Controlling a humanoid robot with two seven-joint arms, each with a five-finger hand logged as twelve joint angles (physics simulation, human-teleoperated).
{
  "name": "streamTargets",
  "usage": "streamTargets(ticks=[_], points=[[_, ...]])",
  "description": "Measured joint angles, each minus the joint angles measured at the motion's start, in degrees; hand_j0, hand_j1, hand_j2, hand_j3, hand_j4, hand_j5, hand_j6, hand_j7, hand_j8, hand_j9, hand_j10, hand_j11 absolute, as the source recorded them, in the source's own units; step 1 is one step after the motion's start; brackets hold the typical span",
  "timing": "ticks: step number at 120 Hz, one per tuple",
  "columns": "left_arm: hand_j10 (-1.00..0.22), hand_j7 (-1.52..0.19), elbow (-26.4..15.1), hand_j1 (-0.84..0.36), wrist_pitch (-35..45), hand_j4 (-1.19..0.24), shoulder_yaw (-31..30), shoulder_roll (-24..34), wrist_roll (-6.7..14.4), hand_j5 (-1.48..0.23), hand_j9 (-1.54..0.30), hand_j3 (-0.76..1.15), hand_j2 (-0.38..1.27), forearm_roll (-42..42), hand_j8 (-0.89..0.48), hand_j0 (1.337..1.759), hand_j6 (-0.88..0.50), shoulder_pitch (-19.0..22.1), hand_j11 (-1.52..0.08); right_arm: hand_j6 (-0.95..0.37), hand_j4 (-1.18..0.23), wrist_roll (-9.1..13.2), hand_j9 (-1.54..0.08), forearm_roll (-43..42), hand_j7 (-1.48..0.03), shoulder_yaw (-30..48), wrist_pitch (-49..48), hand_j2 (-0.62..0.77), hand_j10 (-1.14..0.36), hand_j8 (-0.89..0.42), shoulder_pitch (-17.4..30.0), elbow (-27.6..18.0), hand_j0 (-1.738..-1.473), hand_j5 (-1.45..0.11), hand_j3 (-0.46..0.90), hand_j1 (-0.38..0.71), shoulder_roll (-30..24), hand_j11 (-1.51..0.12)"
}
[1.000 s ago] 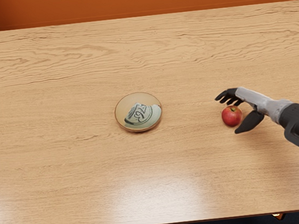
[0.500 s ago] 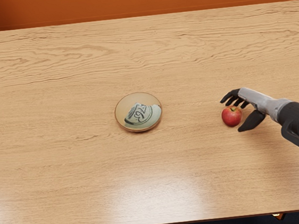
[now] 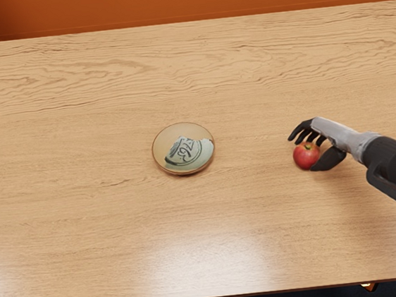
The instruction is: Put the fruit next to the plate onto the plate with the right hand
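Nearer now: robot hand (image 3: 323, 142) cups apple (image 3: 305, 156) from right, fingers (image 3: 299, 133) spread, no grip.

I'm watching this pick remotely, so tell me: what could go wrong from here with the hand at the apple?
1. The right hand brackets the apple only loosely, with its fingers on the far side and the thumb on the near side. The round fruit might roll off across the table as they close.
2. The plate lies well to the apple's left, so a weak grip could drop it on the way.
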State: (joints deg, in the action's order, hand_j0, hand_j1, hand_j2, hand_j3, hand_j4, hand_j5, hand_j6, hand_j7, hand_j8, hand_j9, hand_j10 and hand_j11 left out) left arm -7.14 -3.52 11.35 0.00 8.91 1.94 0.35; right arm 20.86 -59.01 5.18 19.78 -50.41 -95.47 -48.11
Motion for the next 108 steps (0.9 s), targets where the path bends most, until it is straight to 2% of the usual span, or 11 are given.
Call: streamTargets(ticks=[9,15,23,45,67,84,108], points=[[-0.24,-0.32,0.00,0.06,0.00,-0.24,0.00,0.00,-0.01,-0.32,-0.32,0.00,0.05,0.00,-0.24,1.658,-0.24,0.00,-0.32,-0.46,-0.46,0.06,-0.59,-0.42,-0.58,-0.12,0.49,-0.07,-0.46,-0.45,0.13,0.30,-1.658,-0.57,0.00,0.20,0.53,-0.58],[-0.24,-0.32,0.00,0.06,-0.01,-0.24,0.00,0.00,-0.01,-0.32,-0.32,0.00,0.05,0.00,-0.24,1.658,-0.24,0.00,-0.32,-0.47,-0.47,0.07,-0.60,-0.80,-0.59,-0.35,0.94,-0.01,-0.46,-0.47,0.15,0.53,-1.657,-0.58,0.00,0.22,0.81,-0.60],[-0.24,-0.32,0.00,0.06,-0.01,-0.24,0.01,0.00,-0.02,-0.32,-0.32,0.00,0.05,0.00,-0.24,1.658,-0.24,0.00,-0.32,-0.47,-0.47,0.09,-0.62,-1.01,-0.60,-0.63,1.33,0.05,-0.46,-0.42,0.14,0.74,-1.656,-0.60,0.00,0.23,1.14,-0.62],[-0.24,-0.32,-0.01,0.06,-0.01,-0.24,0.01,0.00,-0.01,-0.32,-0.32,0.00,0.05,0.00,-0.24,1.658,-0.24,0.00,-0.32,-0.48,-0.52,0.95,-0.71,-1.17,-0.69,-0.80,1.66,0.07,-0.51,-0.42,-0.18,0.88,-1.654,-0.70,0.00,0.23,1.13,-0.71],[-0.24,-0.32,-0.04,0.06,-0.01,-0.24,0.00,0.00,0.02,-0.32,-0.32,0.00,0.05,0.00,-0.24,1.658,-0.24,0.00,-0.32,-0.51,-0.62,1.46,-0.82,-1.23,-0.81,-0.51,1.45,0.23,-0.60,-0.43,-0.35,0.94,-1.653,-0.81,0.00,0.24,0.84,-0.81],[-0.24,-0.32,-0.01,0.06,-0.01,-0.24,0.00,0.00,0.00,-0.32,-0.32,0.00,0.05,0.00,-0.24,1.658,-0.24,0.00,-0.32,-0.56,-0.69,1.57,-0.90,-0.81,-0.89,-0.38,1.06,0.38,-0.65,-0.50,-0.67,0.94,-1.654,-0.89,0.00,0.24,0.50,-0.89],[-0.24,-0.32,-0.01,0.06,-0.01,-0.24,0.00,0.00,-0.01,-0.32,-0.32,0.00,0.05,0.00,-0.24,1.658,-0.24,0.00,-0.32,-0.55,-0.71,1.56,-0.97,1.06,-0.94,1.85,-2.97,0.39,-0.63,-0.47,-1.20,0.90,-1.655,-0.96,0.00,0.22,-0.93,-0.97]])
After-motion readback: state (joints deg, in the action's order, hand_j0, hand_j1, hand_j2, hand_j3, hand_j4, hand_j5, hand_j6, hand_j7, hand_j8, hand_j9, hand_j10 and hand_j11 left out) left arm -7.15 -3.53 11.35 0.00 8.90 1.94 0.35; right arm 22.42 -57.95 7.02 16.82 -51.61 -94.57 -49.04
